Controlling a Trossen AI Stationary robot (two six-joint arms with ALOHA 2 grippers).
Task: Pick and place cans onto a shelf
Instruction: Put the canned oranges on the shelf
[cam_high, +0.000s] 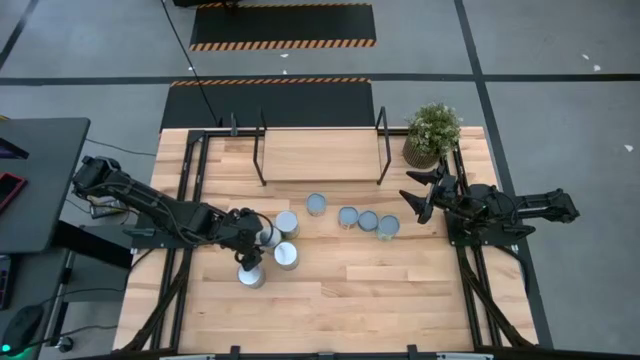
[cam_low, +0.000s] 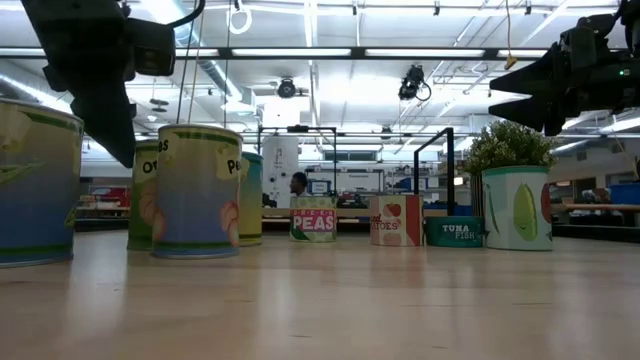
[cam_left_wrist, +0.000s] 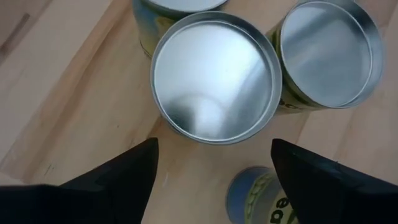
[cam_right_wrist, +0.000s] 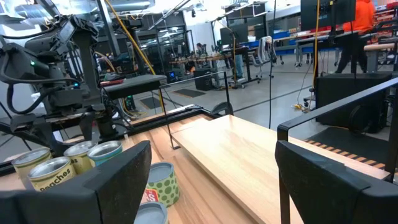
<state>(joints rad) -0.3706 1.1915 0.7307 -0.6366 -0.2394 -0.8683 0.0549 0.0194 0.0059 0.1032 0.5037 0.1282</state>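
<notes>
Several tin cans with shiny round tops stand upright on the wooden table. Three are clustered (cam_high: 287, 223) beside my left gripper, one (cam_high: 250, 276) is nearer the front, and a row (cam_high: 368, 221) stands mid-table. My left gripper (cam_high: 256, 243) is open and points down above one clustered can (cam_left_wrist: 214, 74), its fingers clear of the rim. My right gripper (cam_high: 412, 200) is open and empty, hovering at the table's right side near the row's end. The shelf (cam_high: 320, 155), a light board with black posts, stands at the far edge with no cans on it.
A potted green plant (cam_high: 432, 132) stands at the far right corner, just behind my right gripper. Black frame rails (cam_high: 190, 200) run along both table sides. The neighbouring cans (cam_left_wrist: 329, 53) stand close against the one under my left gripper.
</notes>
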